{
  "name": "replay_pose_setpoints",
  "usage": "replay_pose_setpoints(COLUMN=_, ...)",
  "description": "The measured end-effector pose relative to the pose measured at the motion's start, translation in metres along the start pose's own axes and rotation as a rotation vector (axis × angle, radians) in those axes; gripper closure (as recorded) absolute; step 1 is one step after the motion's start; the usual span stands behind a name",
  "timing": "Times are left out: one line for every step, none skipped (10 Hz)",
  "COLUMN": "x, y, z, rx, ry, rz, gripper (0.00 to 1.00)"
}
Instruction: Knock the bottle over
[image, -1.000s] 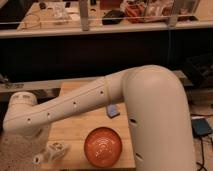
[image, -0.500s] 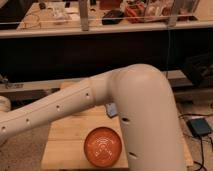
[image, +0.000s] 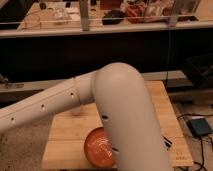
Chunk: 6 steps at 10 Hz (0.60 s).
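White arm (image: 115, 115) fills view, gripper out of frame

End effector out of view, left.

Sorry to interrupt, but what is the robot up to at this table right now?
It is meant to knock a bottle over. Its white arm stretches across the wooden table and off the left edge, so neither the gripper nor the bottle is in view. An orange bowl sits near the front, partly behind the arm.
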Motion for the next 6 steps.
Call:
replay_pose_setpoints(x=0.012, y=0.011, z=-0.002, rx=-0.008, ry=0.011, rz=0.003, gripper=0.99)
replay_pose_setpoints(x=0.027, y=0.030, z=-0.007, rx=-0.018, ry=0.021, rz=0.008, gripper=0.99)
replay_pose_setpoints(x=0.041, y=0.047, z=-0.013, rx=-0.025, ry=0.031, rz=0.011, gripper=0.99)
replay_pose_setpoints(x=0.056, y=0.066, z=-0.019, rx=-0.034, ry=0.040, rz=0.018, gripper=0.99)
replay_pose_setpoints(x=0.064, y=0.075, z=-0.021, rx=-0.039, ry=0.047, rz=0.019, gripper=0.99)
replay_pose_setpoints(x=0.075, y=0.086, z=-0.022, rx=-0.048, ry=0.056, rz=0.024, gripper=0.99)
